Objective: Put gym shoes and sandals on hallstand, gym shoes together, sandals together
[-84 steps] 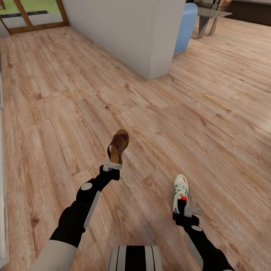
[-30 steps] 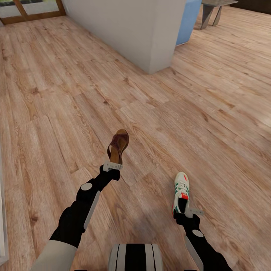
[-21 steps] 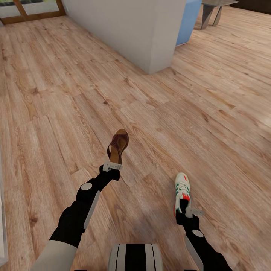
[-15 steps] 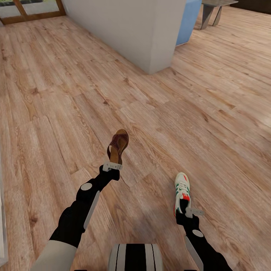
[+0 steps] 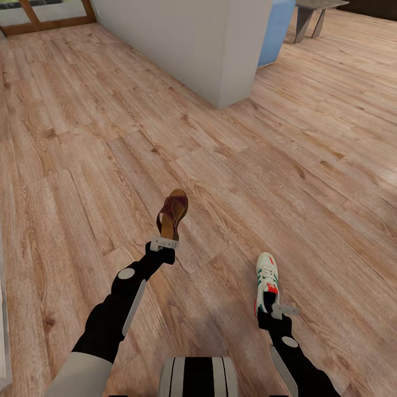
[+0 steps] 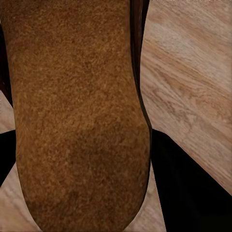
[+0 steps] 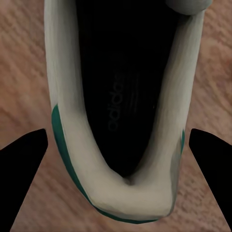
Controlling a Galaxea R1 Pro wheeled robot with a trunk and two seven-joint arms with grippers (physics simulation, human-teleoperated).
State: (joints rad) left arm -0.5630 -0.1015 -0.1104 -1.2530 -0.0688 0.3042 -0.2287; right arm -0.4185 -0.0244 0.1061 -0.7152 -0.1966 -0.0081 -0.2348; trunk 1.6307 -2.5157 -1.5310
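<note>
Carried above the corridor floor [image 5: 82, 138]: a sandal [image 5: 172, 212] clamped in the left gripper [image 5: 165, 242] at lower centre, a gym shoe [image 5: 266, 281] clamped in the right gripper [image 5: 278, 310] at lower right. Scene barely shifted over the last second; transport apparently paused, hallstand presumably still ahead.

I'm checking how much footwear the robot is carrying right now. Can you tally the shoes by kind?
Sandal, in the left gripper: 1
Gym shoe, in the right gripper: 1
Total: 2
</note>
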